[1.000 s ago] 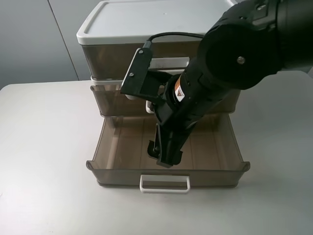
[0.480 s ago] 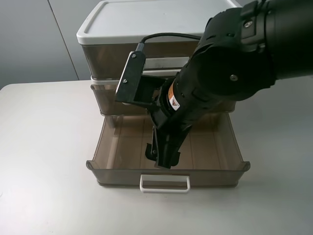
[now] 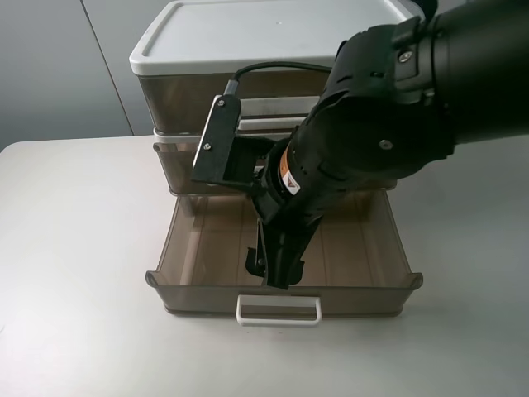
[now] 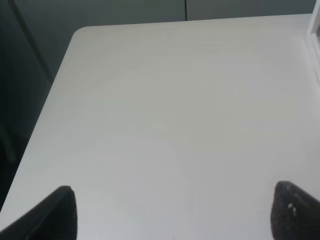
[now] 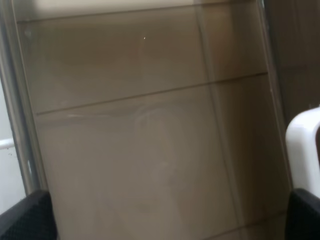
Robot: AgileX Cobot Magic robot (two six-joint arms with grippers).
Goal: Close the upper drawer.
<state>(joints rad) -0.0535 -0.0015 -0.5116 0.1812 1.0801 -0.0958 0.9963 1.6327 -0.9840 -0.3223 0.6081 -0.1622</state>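
A cabinet with a white lid [image 3: 273, 33] holds three smoky translucent drawers. The top drawer [image 3: 186, 103] sits flush, its white handle [image 3: 277, 106] partly hidden by my right arm. The middle drawer [image 3: 178, 165] sticks out slightly. The bottom drawer [image 3: 364, 298] is pulled far out, with a white handle [image 3: 278, 310]. My right gripper [image 3: 274, 269] hangs open inside the bottom drawer, just behind its front wall. The right wrist view shows the open right gripper [image 5: 170, 215] over brown drawer plastic [image 5: 150, 125]. My left gripper [image 4: 172, 210] is open and empty over bare table.
The white table [image 3: 74, 273] surrounds the cabinet; its left edge and rounded corner [image 4: 75, 37] show in the left wrist view. The bulky right arm [image 3: 380, 124] covers the cabinet's middle front. A grey wall stands behind.
My right arm has shifted slightly to the left and its wrist has turned a little. The gripper stays inside the bottom drawer. The drawers have not moved.
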